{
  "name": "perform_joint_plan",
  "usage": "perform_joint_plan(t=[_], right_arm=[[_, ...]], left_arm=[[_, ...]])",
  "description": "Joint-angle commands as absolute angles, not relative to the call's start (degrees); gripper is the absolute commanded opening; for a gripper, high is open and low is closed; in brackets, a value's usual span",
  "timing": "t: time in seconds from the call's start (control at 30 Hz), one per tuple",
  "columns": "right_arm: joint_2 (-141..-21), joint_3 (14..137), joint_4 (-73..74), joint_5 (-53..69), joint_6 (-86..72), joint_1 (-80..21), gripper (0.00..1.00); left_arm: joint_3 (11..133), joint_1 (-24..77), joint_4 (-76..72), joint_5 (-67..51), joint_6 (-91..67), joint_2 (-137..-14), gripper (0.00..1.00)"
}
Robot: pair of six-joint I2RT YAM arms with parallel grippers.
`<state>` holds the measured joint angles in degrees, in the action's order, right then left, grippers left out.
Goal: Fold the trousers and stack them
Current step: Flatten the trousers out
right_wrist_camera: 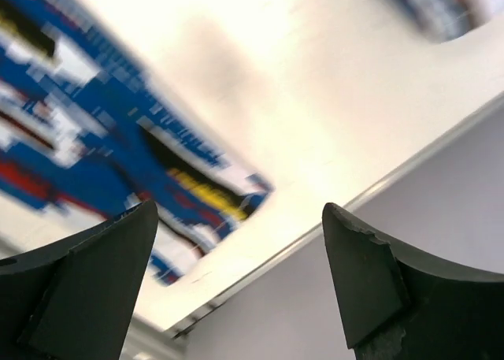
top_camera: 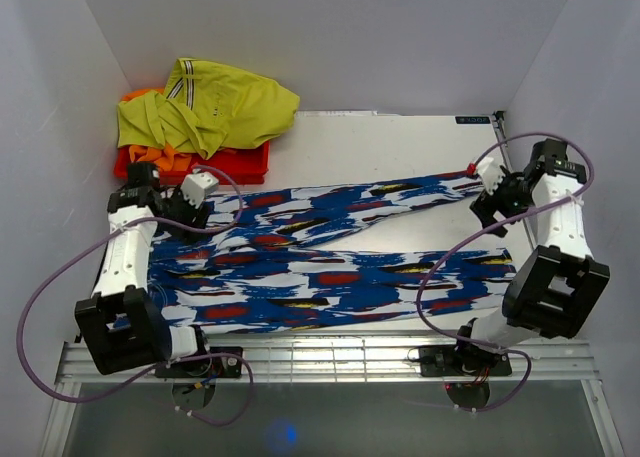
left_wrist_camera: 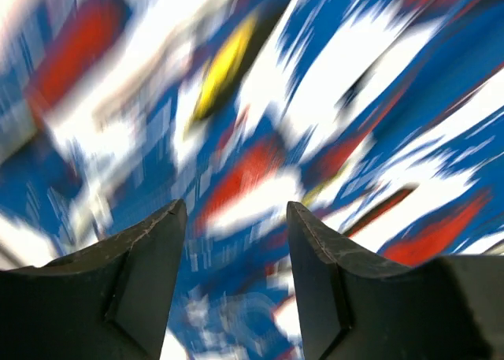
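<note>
The trousers (top_camera: 330, 262), royal blue with white, red, black and yellow blotches, lie spread flat across the table, waist at the left, both legs reaching right. My left gripper (top_camera: 190, 209) hovers over the waist's far corner; in the left wrist view its fingers (left_wrist_camera: 142, 273) stand apart and empty above the blurred fabric (left_wrist_camera: 260, 108). My right gripper (top_camera: 487, 199) is by the end of the far leg; in the right wrist view it (right_wrist_camera: 240, 218) is open and empty, with the near leg's hem (right_wrist_camera: 189, 187) below.
A yellow-green garment (top_camera: 205, 107) lies on an orange garment (top_camera: 225, 162) at the back left corner. White walls enclose the table (top_camera: 400, 147) on three sides; the right wall's base edge (right_wrist_camera: 378, 187) runs close to my right gripper. A slatted rail (top_camera: 330, 357) runs along the front.
</note>
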<state>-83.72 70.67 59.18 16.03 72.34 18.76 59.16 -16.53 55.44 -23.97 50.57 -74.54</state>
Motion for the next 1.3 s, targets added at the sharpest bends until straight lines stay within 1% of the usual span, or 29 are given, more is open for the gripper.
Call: perform_joint_plan(t=[0.0, 0.07, 0.1, 0.13, 0.17, 0.23, 0.27, 0.3, 0.4, 0.43, 0.57, 0.67, 0.83, 0.93, 1.03, 1.13, 1.17, 1.23, 1.27], right_arm=[[-91.4, 78.8, 56.5, 22.7, 65.8, 16.8, 0.91], [-95.9, 85.8, 56.3, 21.1, 62.9, 14.7, 0.9], [-100.8, 88.3, 56.7, 20.7, 61.7, 14.1, 0.9], [-103.2, 91.0, 58.0, 20.3, 60.7, 12.8, 0.89], [-105.7, 95.8, 58.1, 19.5, 58.1, 12.5, 0.89], [-111.7, 99.8, 57.1, 18.6, 54.8, 12.0, 0.89], [-113.5, 103.5, 55.6, 17.6, 51.8, 12.0, 0.9], [-116.7, 105.2, 55.0, 16.9, 50.5, 12.0, 0.91], [-120.4, 110.0, 52.4, 14.4, 46.4, 12.2, 0.93], [-120.8, 110.4, 51.3, 13.6, 45.4, 12.4, 0.94], [-120.8, 109.2, 45.6, 10.5, 42.8, 13.1, 0.96], [-120.8, 107.8, 40.9, 11.1, 42.1, 14.0, 0.98], [-126.4, 112.4, 43.5, 14.3, 43.1, 14.1, 0.98], [-128.8, 112.9, 44.1, 16.7, 44.6, 14.0, 0.96], [-130.3, 113.0, 43.8, 17.2, 47.2, 14.1, 0.93], [-131.3, 113.6, 45.2, 19.4, 49.2, 14.5, 0.74], [-131.3, 113.7, 46.2, 19.9, 49.7, 14.6, 0.57], [-130.1, 113.0, 47.0, 21.0, 50.7, 15.0, 0.42], [-128.2, 112.3, 47.2, 22.0, 50.9, 15.2, 0.2]], left_arm=[[65.3, -7.7, 56.6, -33.0, 44.9, -74.6, 0.65], [68.8, -2.3, 53.6, -35.2, 39.0, -78.8, 0.66], [69.8, -1.0, 52.4, -35.5, 37.0, -80.4, 0.67], [70.7, 3.7, 51.1, -35.6, 35.3, -82.2, 0.67], [71.6, 5.3, 48.9, -35.4, 32.7, -83.8, 0.67], [73.9, 10.0, 46.4, -34.9, 30.5, -88.5, 0.67], [74.5, 11.2, 44.0, -33.7, 29.5, -90.0, 0.67], [75.7, 12.4, 43.0, -33.3, 27.8, -91.4, 0.67], [77.4, 16.0, 40.8, -30.9, 25.9, -97.1, 0.67], [78.0, 16.9, 40.3, -30.7, 25.6, -99.4, 0.67], [77.6, 17.7, 36.6, -30.2, 24.4, -102.3, 0.67], [77.4, 17.9, 35.7, -30.5, 24.2, -103.4, 0.67], [77.2, 18.1, 35.1, -29.7, 24.4, -103.6, 0.66], [76.8, 18.1, 34.5, -29.5, 24.2, -103.4, 0.67], [76.5, 18.1, 34.4, -29.4, 23.6, -103.4, 0.66], [75.9, 18.1, 34.0, -29.3, 23.1, -103.3, 0.66], [75.9, 18.1, 33.9, -29.2, 23.0, -103.2, 0.66], [75.4, 18.1, 33.8, -28.7, 22.9, -102.8, 0.66], [75.2, 18.1, 33.7, -28.6, 22.8, -102.7, 0.66]])
